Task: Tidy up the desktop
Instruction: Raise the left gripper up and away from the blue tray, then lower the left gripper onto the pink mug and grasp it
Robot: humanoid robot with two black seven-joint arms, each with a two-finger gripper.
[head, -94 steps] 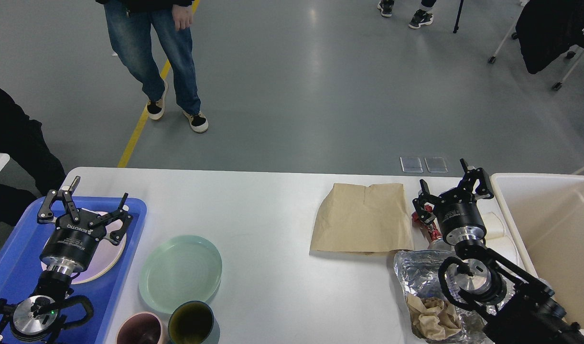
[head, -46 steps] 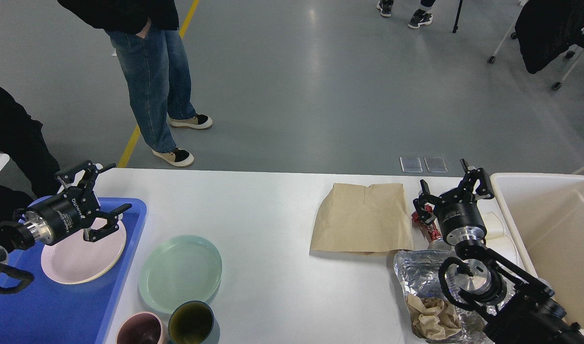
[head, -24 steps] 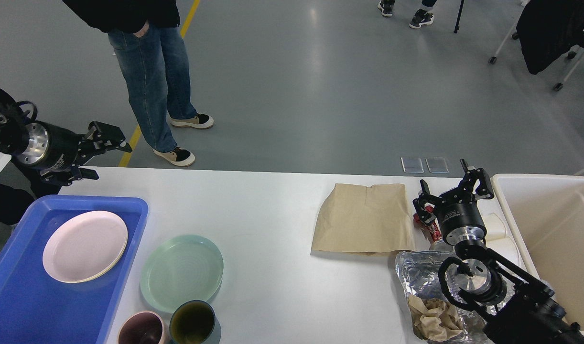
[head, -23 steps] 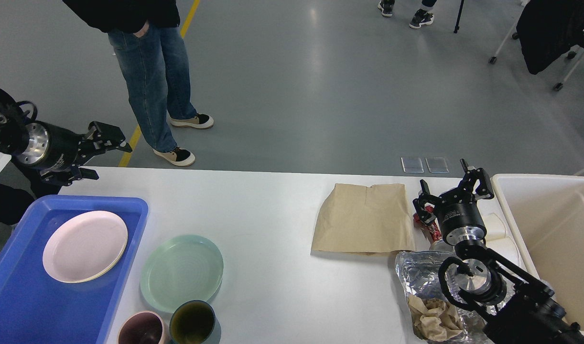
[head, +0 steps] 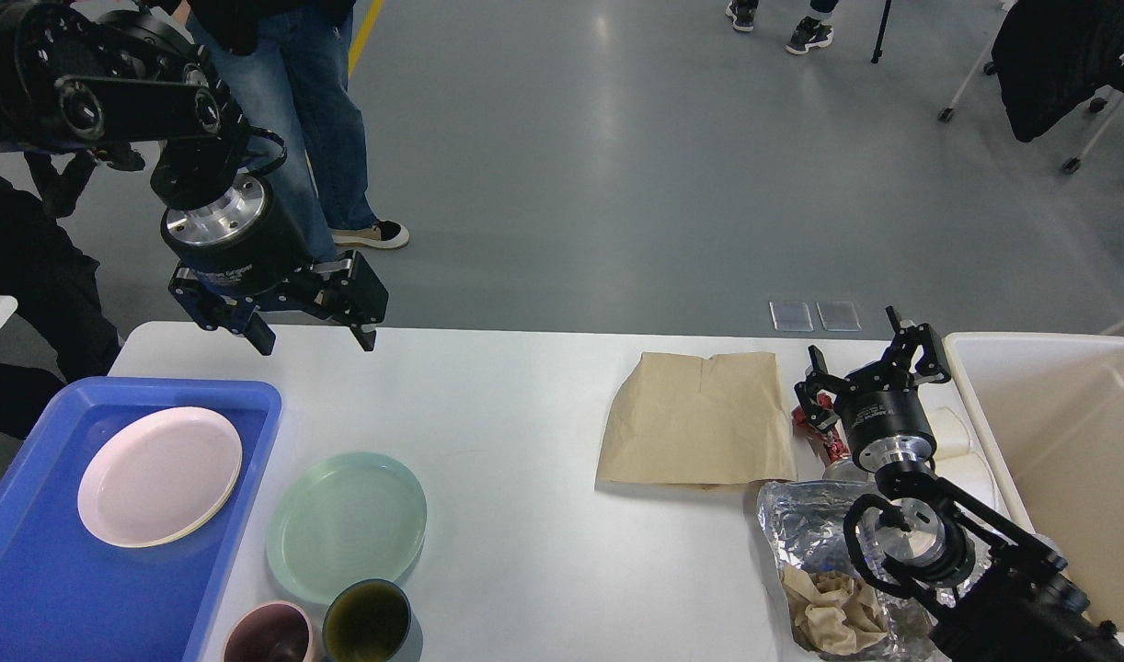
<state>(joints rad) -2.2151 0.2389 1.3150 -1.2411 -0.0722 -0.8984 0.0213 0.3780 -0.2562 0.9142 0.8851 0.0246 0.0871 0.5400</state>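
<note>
The white desktop [head: 516,405] spans the view. A pale pink plate [head: 160,475] lies in the blue tray [head: 28,588] at the left. A mint green plate [head: 347,526] lies on the desktop beside the tray, with a pink cup [head: 269,637] and a dark green cup [head: 369,623] in front of it. My left gripper [head: 314,338] hangs open and empty above the desktop's back left. My right gripper [head: 870,363] is open and empty over a red wrapper [head: 824,439], between a brown paper bag [head: 700,418] and the cream bin [head: 1068,450].
Crumpled foil [head: 806,529] with a brown paper wad [head: 833,611] lies at the front right under my right arm. A white object [head: 953,432] sits by the bin. A person in jeans [head: 318,119] stands behind the table's left end.
</note>
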